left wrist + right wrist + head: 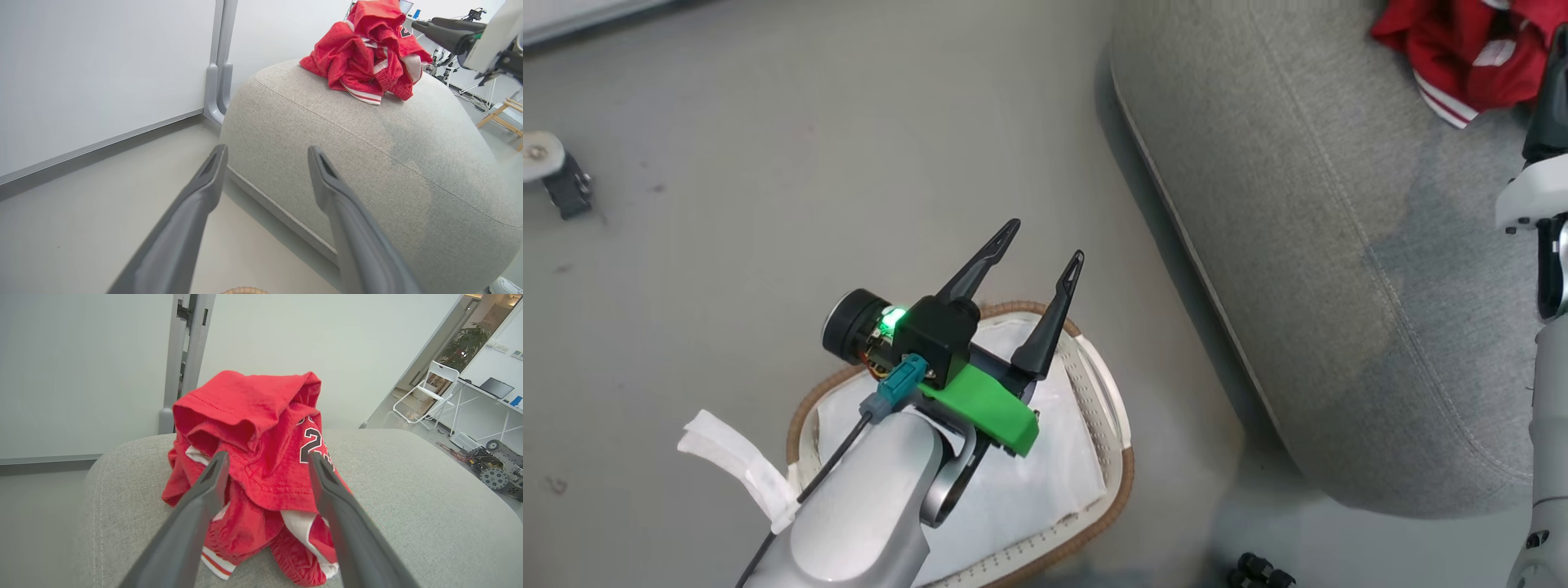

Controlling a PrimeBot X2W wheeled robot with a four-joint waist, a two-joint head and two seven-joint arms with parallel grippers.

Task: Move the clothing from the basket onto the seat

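basket (1125,478) at 6 o'clock, on floor (768,204) | cloth lining (1029,490) in basket | seat (1323,269) at 3 o'clock, near basket | clothing (1462,49) on seat, at 1 o'clock, well apart from basket | left gripper (1045,238) above basket's 12 o'clock rim

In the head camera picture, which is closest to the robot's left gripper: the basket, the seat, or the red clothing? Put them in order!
1. The basket, just below the left gripper.
2. The seat, off to its right.
3. The clothing, at the seat's far corner.
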